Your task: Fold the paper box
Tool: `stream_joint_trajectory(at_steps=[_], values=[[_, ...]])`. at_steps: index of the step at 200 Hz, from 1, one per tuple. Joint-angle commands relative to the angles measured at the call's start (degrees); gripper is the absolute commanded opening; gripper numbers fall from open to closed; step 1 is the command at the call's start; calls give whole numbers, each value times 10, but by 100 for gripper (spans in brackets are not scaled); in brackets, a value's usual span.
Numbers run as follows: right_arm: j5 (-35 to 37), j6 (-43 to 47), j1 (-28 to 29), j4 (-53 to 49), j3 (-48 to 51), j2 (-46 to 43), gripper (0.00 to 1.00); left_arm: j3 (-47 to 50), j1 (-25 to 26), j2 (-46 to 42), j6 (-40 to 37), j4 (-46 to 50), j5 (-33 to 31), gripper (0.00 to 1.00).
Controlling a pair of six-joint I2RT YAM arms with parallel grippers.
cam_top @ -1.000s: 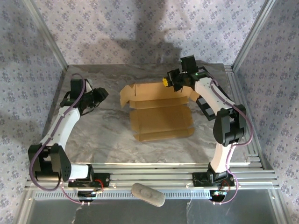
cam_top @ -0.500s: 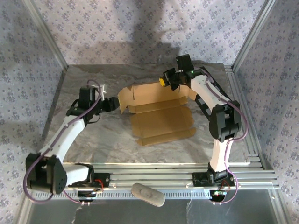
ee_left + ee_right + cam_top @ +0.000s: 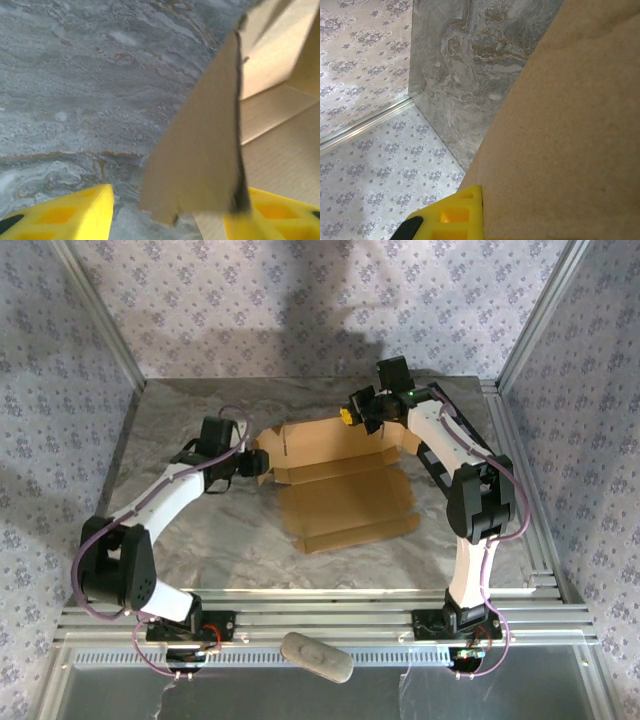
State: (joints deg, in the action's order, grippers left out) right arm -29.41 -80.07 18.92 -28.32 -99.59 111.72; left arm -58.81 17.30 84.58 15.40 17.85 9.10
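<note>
The paper box (image 3: pixel 345 490) lies half folded in the middle of the grey marbled table (image 3: pixel 200 550), its back wall and side flaps raised. My left gripper (image 3: pixel 250 462) stands open at the box's left side flap. In the left wrist view that tan flap (image 3: pixel 205 160) hangs between my two yellow fingers (image 3: pixel 65 217), close to the right one. My right gripper (image 3: pixel 355 416) is shut on the top edge of the box's back wall. In the right wrist view, one yellow finger (image 3: pixel 452 215) presses against the cardboard (image 3: pixel 570 125), which hides the other finger.
Wallpapered walls and aluminium posts (image 3: pixel 100 315) close in the table on three sides. A black fixture (image 3: pixel 440 476) lies by the right arm. A grey oval object (image 3: pixel 316 657) rests on the rail at the near edge. Bare table stretches left and in front of the box.
My left arm has swung right from the table's left side to the box's left flap, and its fingers have opened wider. The right gripper shifted slightly left with the back wall.
</note>
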Motion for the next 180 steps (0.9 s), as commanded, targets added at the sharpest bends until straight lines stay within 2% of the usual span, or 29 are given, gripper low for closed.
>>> stream_joint_trajectory(at_steps=[1,22,41,62,80,91,101,118,134,145,163,180], values=[[-14,-7,5,2,-13,1,0,-37,8,28,23,-11,-46,49],[-10,-11,5,14,-5,-5,0,-59,26,53,61,-8,-78,29],[-6,-22,5,34,11,-13,0,-72,49,67,101,3,-127,16],[-2,-33,9,60,34,-23,0,-87,76,82,158,31,-194,8],[8,-39,14,82,57,-36,0,-103,88,95,239,72,-241,2],[16,-40,17,92,72,-45,0,-107,90,101,291,86,-248,1],[21,-42,22,104,87,-53,0,-101,91,102,320,71,-231,5],[20,-41,23,114,106,-59,0,-93,94,93,334,34,-188,18],[21,-17,19,113,113,-62,0,-79,96,64,317,6,-151,39],[25,19,17,106,115,-66,0,-62,95,30,305,2,-143,50],[18,55,14,145,145,-79,0,-12,77,-51,290,-14,-112,60],[10,61,14,203,186,-94,0,37,38,-133,295,-24,-71,63]])
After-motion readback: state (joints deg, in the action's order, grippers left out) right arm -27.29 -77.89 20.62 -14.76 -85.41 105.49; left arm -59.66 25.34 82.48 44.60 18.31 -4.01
